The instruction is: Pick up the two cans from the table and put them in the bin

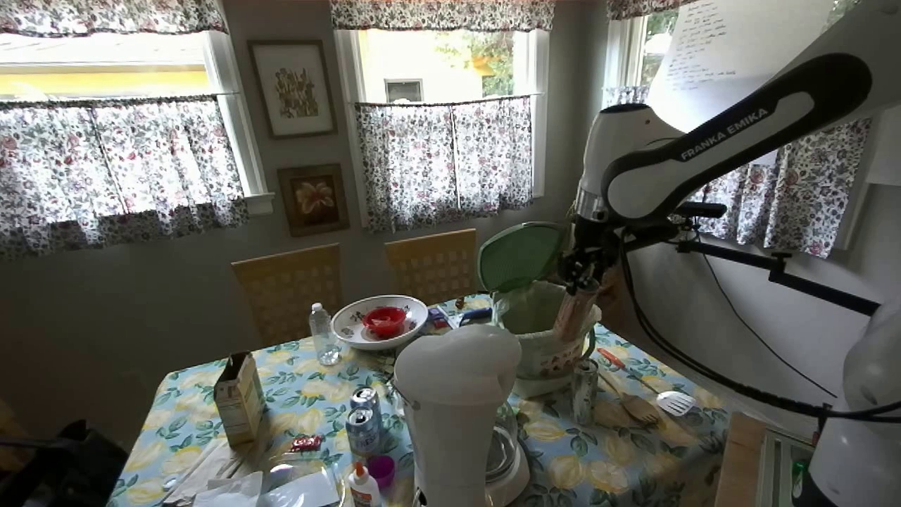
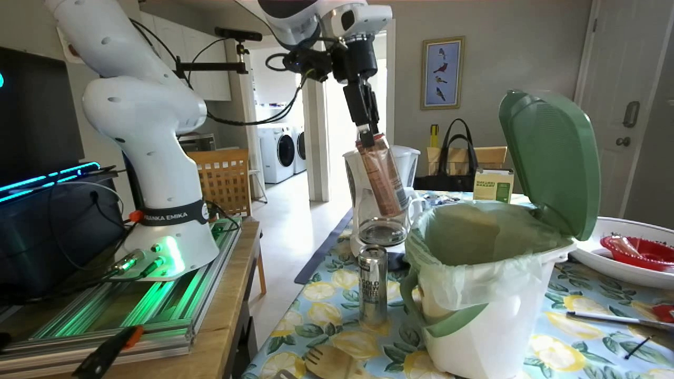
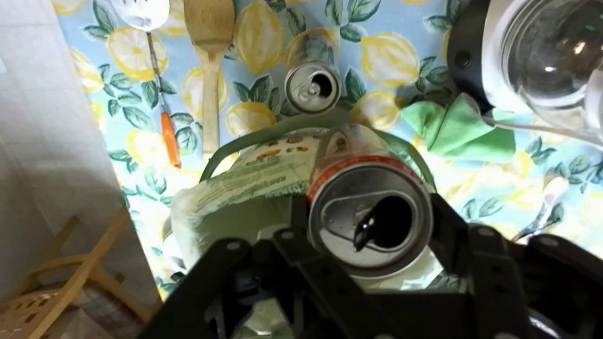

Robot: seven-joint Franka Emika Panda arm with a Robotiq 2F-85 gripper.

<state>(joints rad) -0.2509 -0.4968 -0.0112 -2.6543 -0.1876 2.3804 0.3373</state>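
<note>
- So, progress: we've got the red can (image 2: 384, 179) off the table (image 2: 326, 310), held tilted in the air near the rim of the bin (image 2: 489, 337). Not in yet, and we can't tell how much of it is over the opening.
- The gripper (image 3: 369, 214) is clamped on that can, squeezing its sides up by the top.
- The can's a thin metal cylinder: silvery top with the mouth popped open, red band round the shoulder, coppery-pink sides. We'd guess it'll slip free easily once let go.
- Bin looks ready: smooth cream plastic wall, thin crinkly pale green liner (image 2: 489, 279) folded over the rim, domed green lid (image 2: 558, 163) tipped up. We can't see the bottom.
- Left to do, by our reading: the silver can (image 2: 373, 287), another slim metal cylinder, upright on the table just beside the bin.
- There's also a pair of blue-silver cans (image 1: 364, 433) near the glossy white coffee maker (image 1: 454, 422), well apart from the bin. No idea whether those count.
- Further out, we spot a flat matte wooden utensil (image 3: 210, 77), a slotted turner (image 1: 676, 402) and a crumpled green cloth (image 3: 464, 129), all on the lemon print.
</note>
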